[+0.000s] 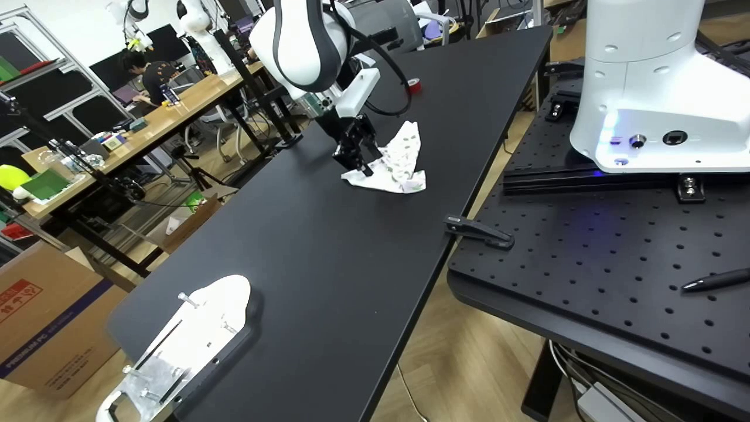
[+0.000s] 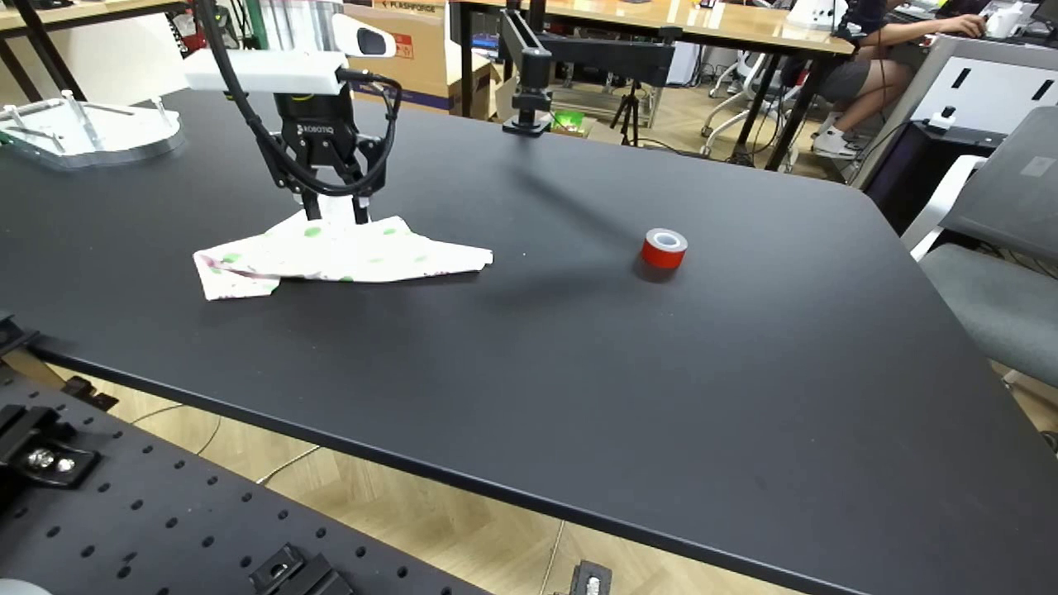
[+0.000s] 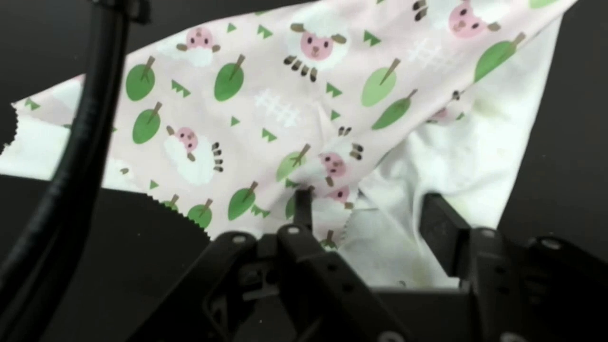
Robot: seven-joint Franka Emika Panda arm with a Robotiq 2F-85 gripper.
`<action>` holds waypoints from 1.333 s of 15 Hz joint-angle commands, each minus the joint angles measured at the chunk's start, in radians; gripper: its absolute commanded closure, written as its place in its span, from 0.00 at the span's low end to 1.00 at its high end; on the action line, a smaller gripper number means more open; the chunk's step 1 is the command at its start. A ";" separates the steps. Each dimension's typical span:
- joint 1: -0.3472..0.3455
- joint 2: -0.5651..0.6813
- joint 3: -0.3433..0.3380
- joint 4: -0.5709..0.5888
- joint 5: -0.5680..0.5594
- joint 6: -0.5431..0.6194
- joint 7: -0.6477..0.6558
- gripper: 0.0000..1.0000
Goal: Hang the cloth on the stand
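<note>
The cloth (image 2: 347,254) is white and pale pink with sheep and green leaves. It lies crumpled and partly folded on the black table, as both exterior views show (image 1: 401,161). In the wrist view the cloth (image 3: 266,114) shows its printed side at left and its plain white underside at right. My gripper (image 2: 337,216) is open, pointing down at the cloth, with cloth between its parted fingers (image 3: 368,204). Whether the fingertips touch the cloth is unclear. A black stand (image 2: 529,91) with a horizontal arm is clamped at the table's far edge; it also shows in an exterior view (image 1: 258,97).
A red tape roll (image 2: 663,250) sits on the black table (image 2: 661,397). A white metal plate with upright pegs (image 1: 199,322) lies at one table end. A perforated black board (image 1: 609,252) with a white robot base (image 1: 650,105) adjoins the table. A cable (image 3: 90,118) hangs beside the gripper.
</note>
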 commanded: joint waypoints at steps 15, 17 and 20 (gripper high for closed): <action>-0.016 -0.299 0.015 -0.114 0.130 -0.138 0.005 1.00; -0.028 -0.338 0.017 -0.119 0.144 -0.157 -0.011 1.00; -0.039 -0.352 0.025 -0.124 0.162 -0.187 -0.037 0.73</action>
